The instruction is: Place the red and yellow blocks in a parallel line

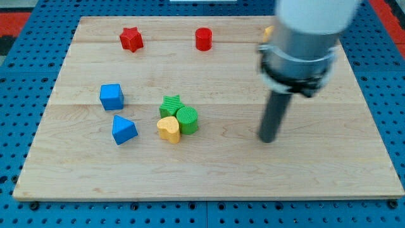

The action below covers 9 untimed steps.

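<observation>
my tip (268, 140) rests on bare wood of the desk (209, 171), well to the view's right of the yellow heart block (168, 129); no fingers show on this rod. the heart touches the green cylinder (187, 119) and sits just below the green star (170, 104). the red star (131, 39) and red cylinder (203, 38) sit along the view's top, and a second yellowish block (269, 31) peeks from behind the arm, shape unclear.
</observation>
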{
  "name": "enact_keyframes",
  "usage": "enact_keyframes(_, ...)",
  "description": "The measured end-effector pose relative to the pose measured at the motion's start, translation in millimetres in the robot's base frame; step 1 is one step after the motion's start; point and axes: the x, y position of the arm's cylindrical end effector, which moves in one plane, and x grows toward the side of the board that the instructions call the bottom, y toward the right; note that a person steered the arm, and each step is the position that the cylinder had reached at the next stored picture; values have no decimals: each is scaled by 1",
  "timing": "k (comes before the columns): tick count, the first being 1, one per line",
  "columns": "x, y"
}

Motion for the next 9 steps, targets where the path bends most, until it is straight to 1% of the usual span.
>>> enact_keyframes(2, -8, -127)
enact_keyframes(3, -20, -197)
enact_keyframes(4, -7, -217)
enact_keyframes(7, -98, -313)
enact_keyframes(8, -129, -314)
enact_keyframes(9, -175, -312)
